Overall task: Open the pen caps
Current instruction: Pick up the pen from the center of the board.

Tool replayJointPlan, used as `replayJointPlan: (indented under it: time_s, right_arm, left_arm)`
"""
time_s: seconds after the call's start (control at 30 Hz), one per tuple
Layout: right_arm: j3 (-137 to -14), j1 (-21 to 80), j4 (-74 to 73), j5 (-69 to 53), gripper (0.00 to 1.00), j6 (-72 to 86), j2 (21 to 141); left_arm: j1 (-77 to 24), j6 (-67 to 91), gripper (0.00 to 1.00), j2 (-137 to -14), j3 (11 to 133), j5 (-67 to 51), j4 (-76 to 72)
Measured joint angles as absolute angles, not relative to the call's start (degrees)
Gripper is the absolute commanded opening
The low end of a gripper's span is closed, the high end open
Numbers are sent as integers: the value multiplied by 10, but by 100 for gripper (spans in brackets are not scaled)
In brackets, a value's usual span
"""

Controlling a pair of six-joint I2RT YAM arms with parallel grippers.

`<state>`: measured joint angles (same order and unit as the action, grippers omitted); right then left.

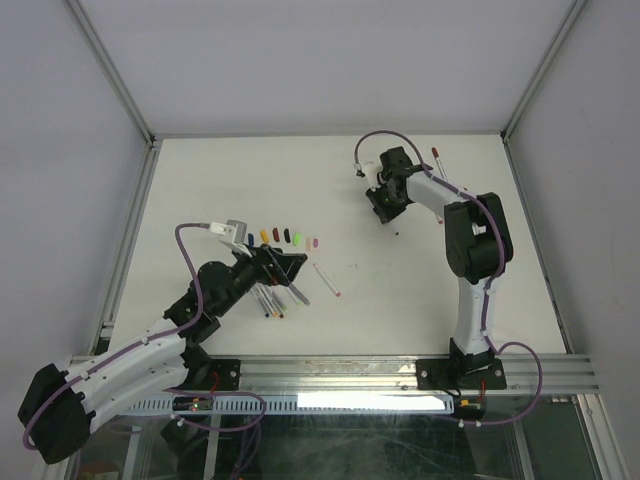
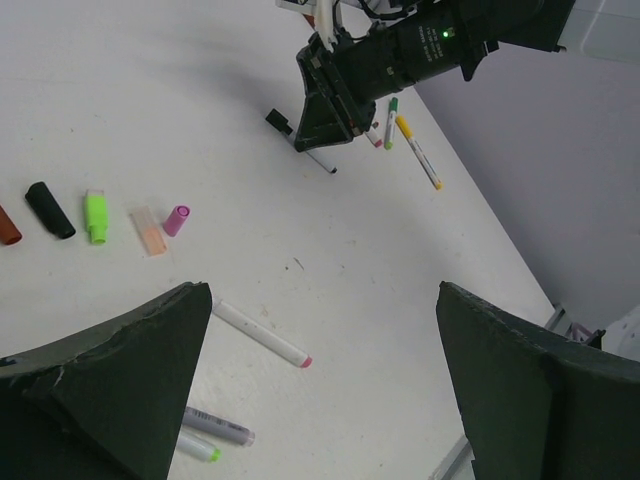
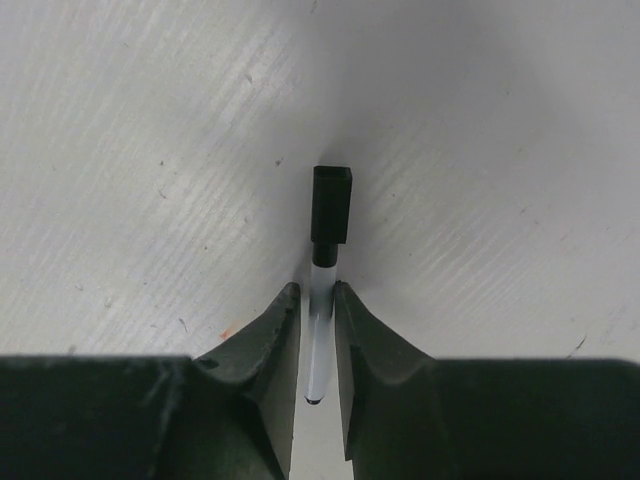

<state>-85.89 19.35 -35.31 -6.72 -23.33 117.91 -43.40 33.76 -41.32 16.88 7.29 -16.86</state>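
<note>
Your right hand (image 3: 316, 292) sits low over the tabletop (image 1: 200, 180), upper right of centre in the overhead view. Its two fingers (image 3: 270, 350) stand close on either side of the white barrel of a black-capped pen (image 3: 320, 335). The wrist view does not show whether they press the barrel or stand just clear of it, so you cannot tell. The black cap (image 3: 332, 205) is on the pen and juts past the fingertips toward the top of that frame. A dark tip shows at the barrel's other end, low between the fingers.

Your left hand (image 2: 322, 300) is spread wide and holds nothing. It hovers over the tabletop, lower left of centre in the overhead view.

The loose pen caps (image 1: 286, 237) lie in a row just above that hand. In the left wrist view, from the left edge rightward, you see a dark red cap (image 2: 5, 226), a black one (image 2: 50, 210), a green cap (image 2: 96, 216), a pale orange cap (image 2: 148, 232) and a pink cap (image 2: 178, 219).

A pink-tipped pen (image 2: 262, 335) lies alone below them. A green-tipped pen (image 2: 391, 120) and a yellow-tipped pen (image 2: 420, 155) lie at the upper right, beyond your right hand. Any print on the barrels is too small to read.
</note>
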Motion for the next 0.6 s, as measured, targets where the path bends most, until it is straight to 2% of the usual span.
replayJointPlan:
  time_s: [0.1,0.13,0.37,0.6]
  right_arm:
    - [-859,194,-355,-67,2,-237,1179]
    - [-859,194,-355,-67,0,-237,1179]
    - [-853,195,-355,-80,0,-236,1173]
    - [-814,184,-364,-177,0,-218,1143]
  left_arm:
    - [-434,342,99,-419,169,70,-182]
    - [-434,346,99,-423,169,69,-186]
    - [-434,398,98,-491,169,47,-257]
    - [-434,468,93,-647,219,28,-328]
